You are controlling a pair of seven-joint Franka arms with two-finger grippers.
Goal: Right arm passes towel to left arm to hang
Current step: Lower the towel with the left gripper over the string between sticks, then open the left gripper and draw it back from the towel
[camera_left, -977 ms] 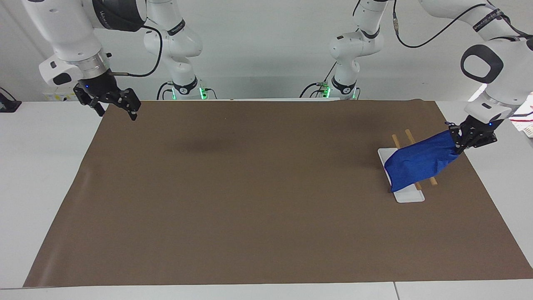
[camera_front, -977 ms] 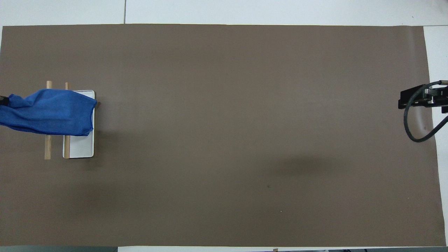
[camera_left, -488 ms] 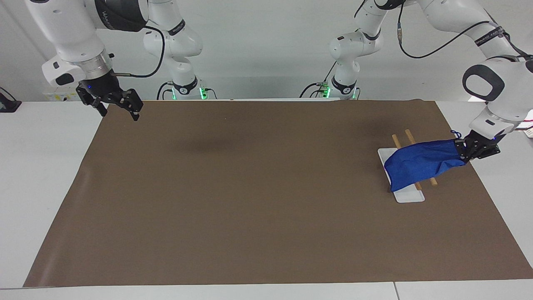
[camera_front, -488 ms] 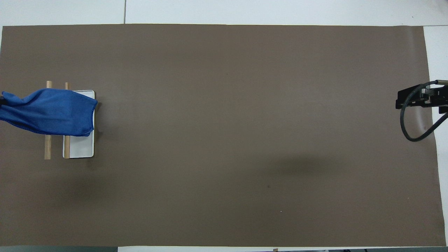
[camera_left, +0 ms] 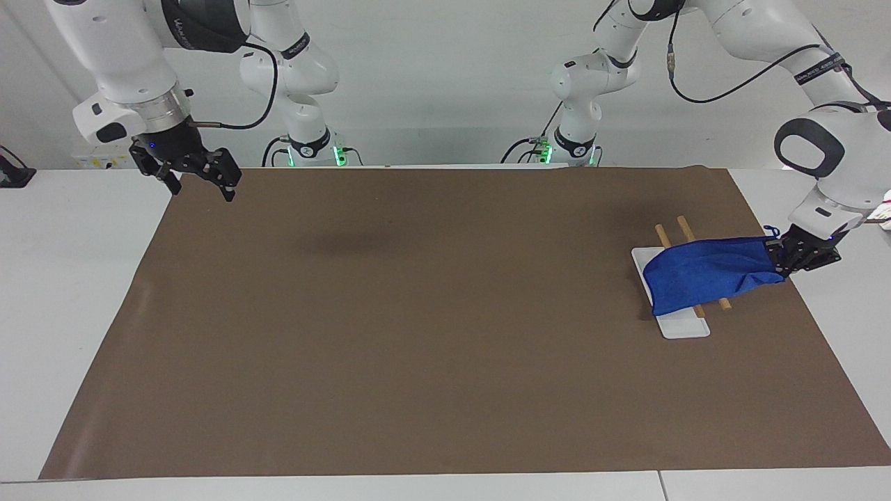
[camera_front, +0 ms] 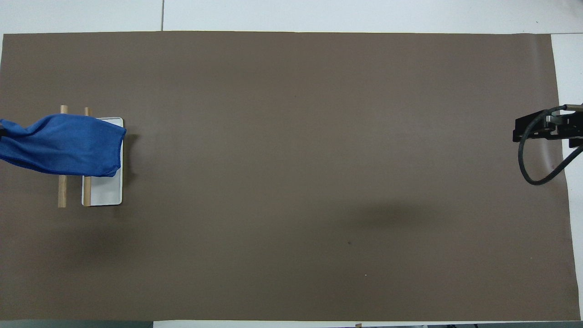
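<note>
The left gripper [camera_left: 785, 259] is clamped on one end of the towel [camera_left: 703, 275], low over the brown mat's [camera_left: 418, 334] edge at the left arm's end of the table. The blue cloth stretches from those fingers across the two wooden rails [camera_left: 696, 268] of a small rack and sags onto its white base [camera_left: 681, 325]; whether it rests fully on both rails is hard to tell from here. A little loop [camera_left: 770, 229] pokes up beside the grip. The right gripper [camera_left: 198, 179] waits with jaws spread wide and empty, up over the mat's edge at the right arm's end.
</note>
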